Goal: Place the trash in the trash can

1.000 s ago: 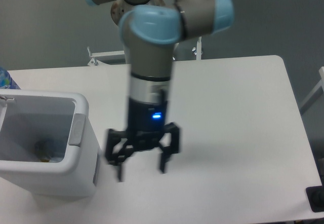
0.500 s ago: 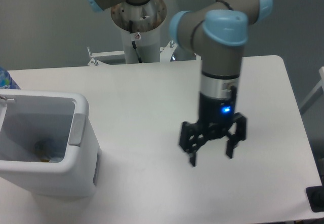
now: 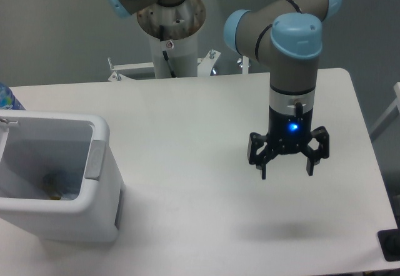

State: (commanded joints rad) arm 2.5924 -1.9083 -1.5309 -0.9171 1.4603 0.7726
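The trash can [image 3: 75, 216], a white rectangular bin with a grey tab [image 3: 95, 159] on its right side, stands at the table's front left. A small yellowish thing [image 3: 52, 187] lies at its bottom, too dim to identify as the trash. No other trash shows on the tabletop. My gripper [image 3: 286, 173] hangs open over the right half of the table, far from the can, pointing down with nothing between its fingers. A blue light glows on its wrist.
A blue-patterned object [image 3: 6, 96] peeks in at the left edge behind the can, mostly cut off. The arm's base column [image 3: 170, 35] stands behind the table's far edge. A black block [image 3: 390, 245] sits at the front right corner.
The arm has swung right, from just beside the trash can to the right half of the table. The gripper stayed open and empty throughout.
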